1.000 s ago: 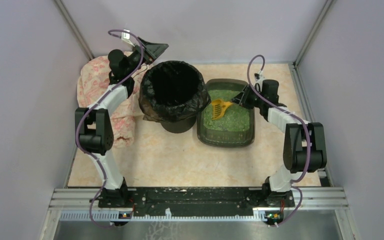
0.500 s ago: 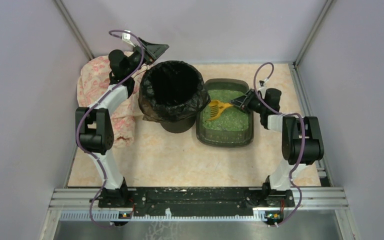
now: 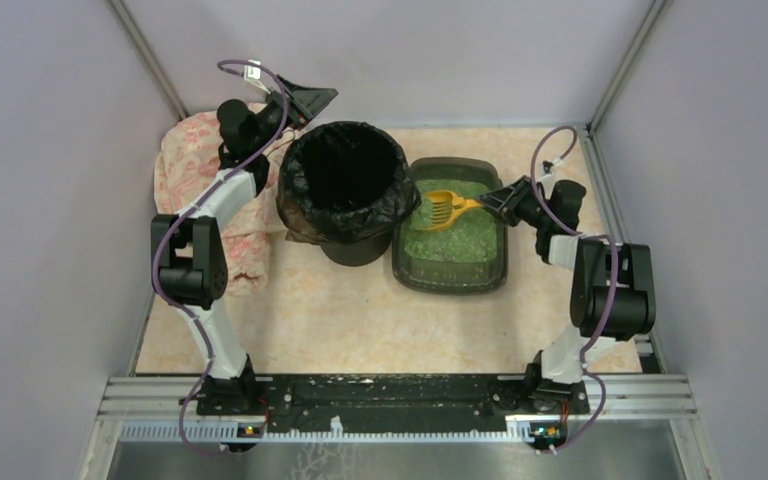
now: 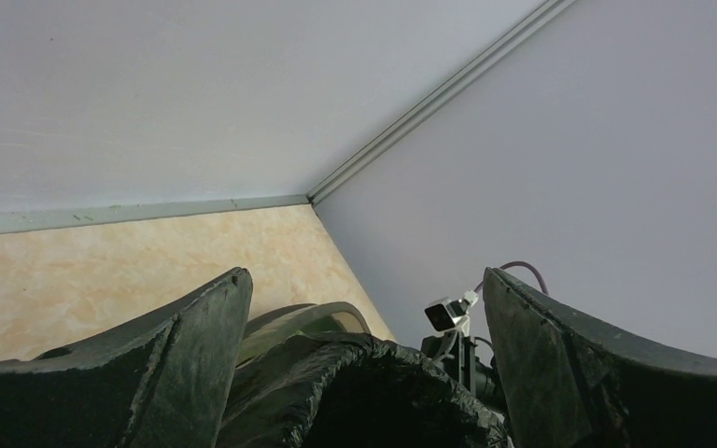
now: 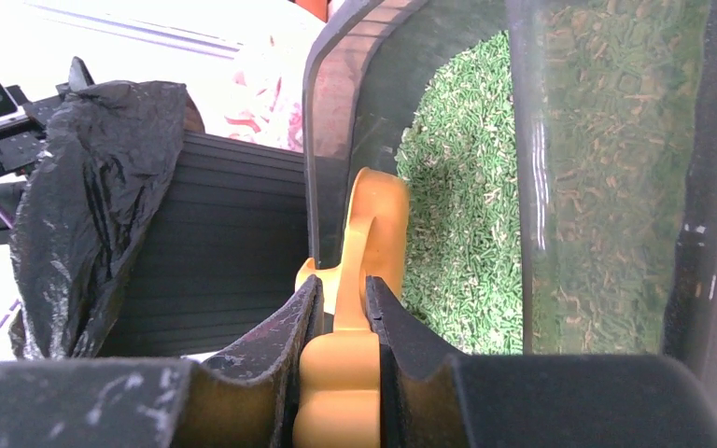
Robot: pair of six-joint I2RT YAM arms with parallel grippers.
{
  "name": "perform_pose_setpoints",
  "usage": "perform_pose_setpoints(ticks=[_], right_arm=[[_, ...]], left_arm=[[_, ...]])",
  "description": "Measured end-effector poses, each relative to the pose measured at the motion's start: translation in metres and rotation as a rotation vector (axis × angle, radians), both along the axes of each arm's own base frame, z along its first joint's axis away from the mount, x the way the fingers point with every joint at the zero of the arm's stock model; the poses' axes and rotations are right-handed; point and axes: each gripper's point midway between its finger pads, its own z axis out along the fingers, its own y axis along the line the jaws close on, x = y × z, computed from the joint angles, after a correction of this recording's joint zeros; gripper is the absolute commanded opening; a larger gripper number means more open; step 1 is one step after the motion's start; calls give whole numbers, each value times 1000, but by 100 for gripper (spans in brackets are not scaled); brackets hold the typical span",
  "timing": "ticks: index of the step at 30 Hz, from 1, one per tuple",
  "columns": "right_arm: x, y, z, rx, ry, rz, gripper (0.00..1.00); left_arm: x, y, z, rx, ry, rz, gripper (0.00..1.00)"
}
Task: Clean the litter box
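The litter box [image 3: 450, 277] is a dark grey-green tray of green granules, right of the bin. It also shows in the right wrist view [image 5: 336, 131]. My right gripper [image 3: 491, 203] is shut on the handle of a yellow slotted scoop [image 3: 442, 210], whose head hangs over the tray's far left part, close to the bin. In the right wrist view my gripper [image 5: 344, 297] clamps the yellow handle [image 5: 372, 233]. My left gripper [image 3: 315, 98] is open and empty, above the far rim of the bin; in its own view [image 4: 364, 299] the jaws stand wide apart.
A round bin with a black bag [image 3: 345, 185] stands at the tray's left side, also seen in the left wrist view [image 4: 373, 392]. A pink patterned cloth [image 3: 195, 190] lies at the far left. Enclosure walls close in at the back and sides.
My right arm has shifted and turned the scoop only a little, its head still at the tray's left part. The left arm has not moved.
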Motion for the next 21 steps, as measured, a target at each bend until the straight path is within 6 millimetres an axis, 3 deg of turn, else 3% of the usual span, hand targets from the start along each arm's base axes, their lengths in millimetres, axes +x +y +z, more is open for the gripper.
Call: perform_pose_setpoints(ticks=[4,14,17,21], right_arm=[[-4,-12,4,10,-2,-21,0],[-13,-66,21,134,-48,-154,0],[-13,-65,31,167,-83,-152,0],[-18,-44,29,161,-75,-83,0]], left_arm=[[0,0,1,0,-4,0,99],[-1,0,1,0,-5,-3,99],[-1,0,1,0,-5,-4,99],[-1,0,1,0,-5,-4,99]])
